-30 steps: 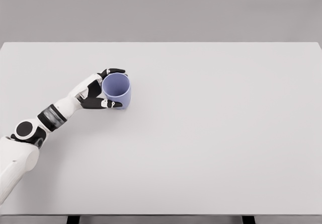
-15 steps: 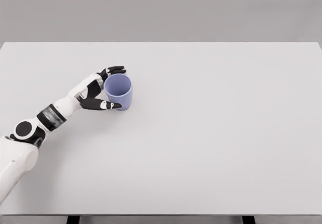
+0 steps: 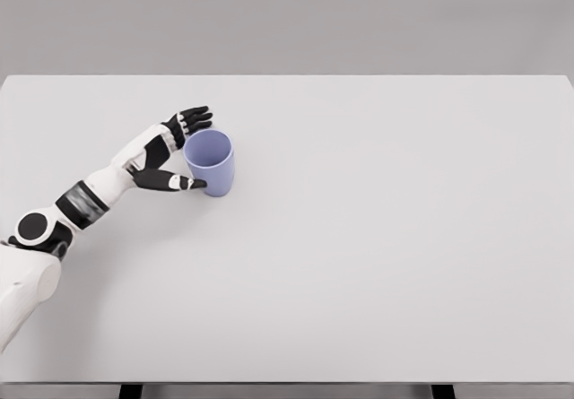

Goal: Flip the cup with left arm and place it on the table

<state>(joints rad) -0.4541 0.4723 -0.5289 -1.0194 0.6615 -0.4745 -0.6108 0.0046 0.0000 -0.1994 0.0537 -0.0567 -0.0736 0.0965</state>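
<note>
While the left hand (image 3: 170, 148) opens, the unmarked cup (image 3: 211, 161) stands upright.

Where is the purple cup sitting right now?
In the head view the purple cup stands upright, mouth up, on the left half of the white table, just right of the left hand.

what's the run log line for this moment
phase: release | cup: upright on table, mouth up | left hand: open beside cup, thumb tip near its base | right arm: out of view
</note>
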